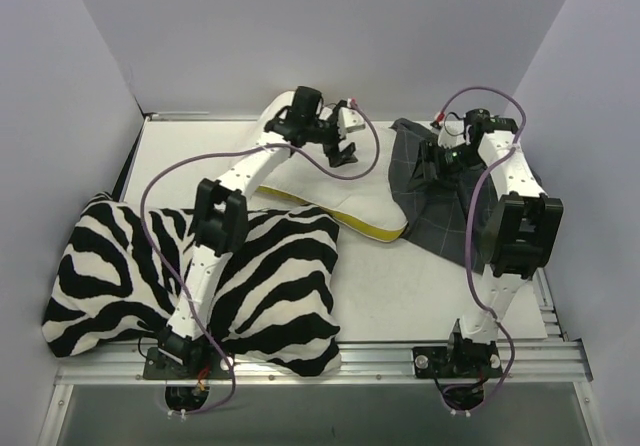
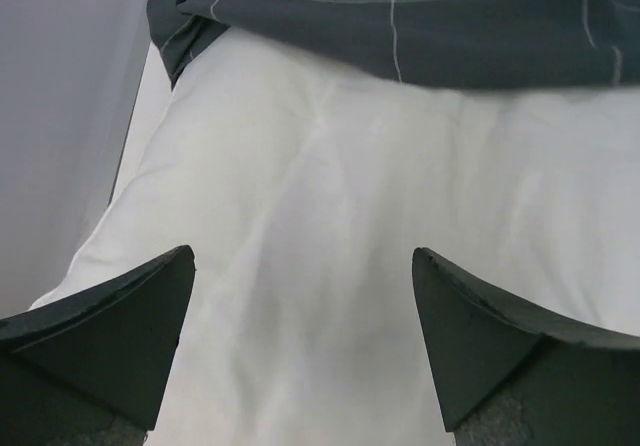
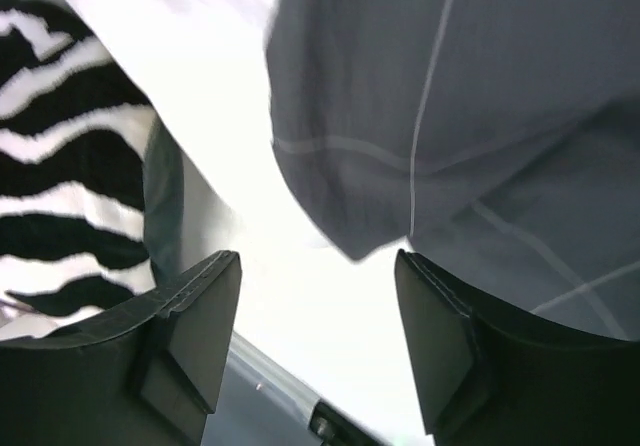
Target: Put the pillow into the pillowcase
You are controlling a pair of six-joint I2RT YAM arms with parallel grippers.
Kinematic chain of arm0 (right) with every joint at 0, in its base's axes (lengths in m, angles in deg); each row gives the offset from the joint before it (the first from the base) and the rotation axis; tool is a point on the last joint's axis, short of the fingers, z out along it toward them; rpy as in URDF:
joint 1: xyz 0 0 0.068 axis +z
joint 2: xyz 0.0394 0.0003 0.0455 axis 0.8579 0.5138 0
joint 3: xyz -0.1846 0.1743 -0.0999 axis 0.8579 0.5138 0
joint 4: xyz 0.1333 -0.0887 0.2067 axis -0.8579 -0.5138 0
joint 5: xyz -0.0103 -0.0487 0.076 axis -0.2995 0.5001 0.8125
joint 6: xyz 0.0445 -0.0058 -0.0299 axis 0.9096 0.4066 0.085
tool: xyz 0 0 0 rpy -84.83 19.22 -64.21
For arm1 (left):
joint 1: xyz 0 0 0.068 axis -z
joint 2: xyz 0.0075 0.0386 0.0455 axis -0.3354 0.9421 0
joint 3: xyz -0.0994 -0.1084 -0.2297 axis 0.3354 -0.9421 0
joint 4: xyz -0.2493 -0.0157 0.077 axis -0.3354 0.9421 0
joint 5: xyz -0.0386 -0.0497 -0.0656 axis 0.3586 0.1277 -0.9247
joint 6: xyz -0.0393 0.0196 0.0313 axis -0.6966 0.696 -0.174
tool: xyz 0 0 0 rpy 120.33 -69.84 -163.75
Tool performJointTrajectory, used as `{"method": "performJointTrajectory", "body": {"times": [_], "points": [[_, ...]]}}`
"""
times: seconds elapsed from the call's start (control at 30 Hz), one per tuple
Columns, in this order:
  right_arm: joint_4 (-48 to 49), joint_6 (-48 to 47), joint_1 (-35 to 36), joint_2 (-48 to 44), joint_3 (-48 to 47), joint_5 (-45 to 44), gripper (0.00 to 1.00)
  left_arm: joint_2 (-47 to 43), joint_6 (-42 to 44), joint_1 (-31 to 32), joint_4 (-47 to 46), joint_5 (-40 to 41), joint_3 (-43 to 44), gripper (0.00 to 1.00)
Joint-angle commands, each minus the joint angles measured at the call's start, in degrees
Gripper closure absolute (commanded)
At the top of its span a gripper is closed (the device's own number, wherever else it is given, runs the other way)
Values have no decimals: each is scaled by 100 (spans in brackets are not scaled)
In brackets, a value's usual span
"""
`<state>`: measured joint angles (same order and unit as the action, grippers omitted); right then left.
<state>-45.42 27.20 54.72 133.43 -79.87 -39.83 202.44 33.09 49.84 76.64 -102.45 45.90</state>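
The white pillow (image 1: 325, 188), with a yellow side edge (image 1: 372, 229), lies at the back middle of the table. Its right end meets the dark grey checked pillowcase (image 1: 432, 211), which lies crumpled beside it. My left gripper (image 1: 345, 142) hovers over the pillow's far part. In the left wrist view the left gripper (image 2: 303, 266) stands open over the white pillow (image 2: 330, 216), nothing between its fingers, with the pillowcase (image 2: 420, 16) draped over the pillow's far end. My right gripper (image 1: 432, 162) is above the pillowcase's near-left part. It (image 3: 318, 266) is open, a fold of pillowcase (image 3: 450, 96) just beyond its tips.
A large zebra-striped cushion (image 1: 150, 276) fills the front left of the table, under the left arm. It also shows as a zebra cushion (image 3: 60, 166) in the right wrist view. Grey walls enclose left, back and right. An aluminium rail (image 1: 330, 361) runs along the near edge.
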Motion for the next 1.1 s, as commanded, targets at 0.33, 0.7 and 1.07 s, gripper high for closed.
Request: {"method": "performJointTrajectory", "body": {"times": [0.33, 0.7, 1.07], "points": [[1275, 1093, -21, -1470, 2672, -213, 50, -1787, 3813, 500, 2870, -350, -2147, 3], [3080, 1711, 568, -1100, 3499, -1383, 63, -1108, 3601, 685, 2747, -165, -1600, 3], [2801, 675, 269, -1311, 3614, -1102, 64, -1029, 3839, 703, 2615, -77, -1644, 3]]}}
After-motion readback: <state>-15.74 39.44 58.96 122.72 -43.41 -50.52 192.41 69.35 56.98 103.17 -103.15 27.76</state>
